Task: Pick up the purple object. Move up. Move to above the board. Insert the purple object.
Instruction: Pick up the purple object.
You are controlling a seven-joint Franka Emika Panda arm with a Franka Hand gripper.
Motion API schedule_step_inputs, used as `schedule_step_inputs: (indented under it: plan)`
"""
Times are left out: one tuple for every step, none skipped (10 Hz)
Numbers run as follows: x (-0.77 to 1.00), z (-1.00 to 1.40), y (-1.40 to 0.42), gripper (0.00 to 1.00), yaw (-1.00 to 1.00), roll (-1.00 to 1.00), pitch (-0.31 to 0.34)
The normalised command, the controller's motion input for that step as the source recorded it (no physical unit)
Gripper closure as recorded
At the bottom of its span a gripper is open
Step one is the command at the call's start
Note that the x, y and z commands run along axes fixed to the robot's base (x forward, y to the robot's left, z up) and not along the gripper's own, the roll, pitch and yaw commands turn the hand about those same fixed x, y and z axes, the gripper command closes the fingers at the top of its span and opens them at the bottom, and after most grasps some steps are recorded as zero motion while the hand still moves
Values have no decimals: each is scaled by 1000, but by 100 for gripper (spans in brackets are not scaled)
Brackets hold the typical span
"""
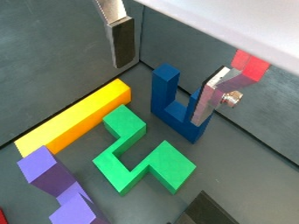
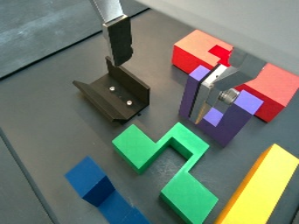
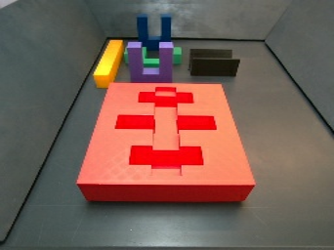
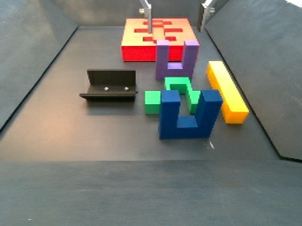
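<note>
The purple object (image 4: 177, 58) is a U-shaped block standing prongs up on the floor. It is a short way from one end of the red board (image 4: 133, 35). It also shows in a side view (image 3: 147, 66) and in both wrist views (image 2: 222, 127) (image 1: 52, 175). The board (image 3: 104, 146) lies flat with bright red slots along its middle. My gripper (image 2: 163, 87) is open and empty, well above the blocks. Its fingers just show at the upper edge in a side view (image 4: 177, 8). In a wrist view one finger (image 2: 215, 86) overlaps the purple object.
A blue U-shaped block (image 4: 189, 113) stands prongs up. A green zigzag block (image 4: 171, 93) lies between it and the purple object. A yellow bar (image 4: 227, 90) lies alongside them. The fixture (image 4: 109, 86) stands on the other side. Grey walls surround the floor.
</note>
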Motion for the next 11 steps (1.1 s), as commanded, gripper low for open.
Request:
schedule_step_inputs:
  plan:
    - [0,0,0,0,0,-9,0]
    - [206,-77,-71,0,-11,0,0]
    - [620,-331,-203,0,-171,-114,-133]
    - [783,-480,-374,0,-114,-63,-133]
    - [720,-506,-534,0,-49,0,-159]
    - [654,-457,-746,0,0,56,-97]
    - [509,-400,-791,0,46,106,-84]
    - [266,-231,-777,0,89,170,-60]
    - [57,-160,-723,0,189,167,-29]
    - [-197,-240,-574,0,174,159,-81]
    - [-180,-177,-460,0,254,80,-126]
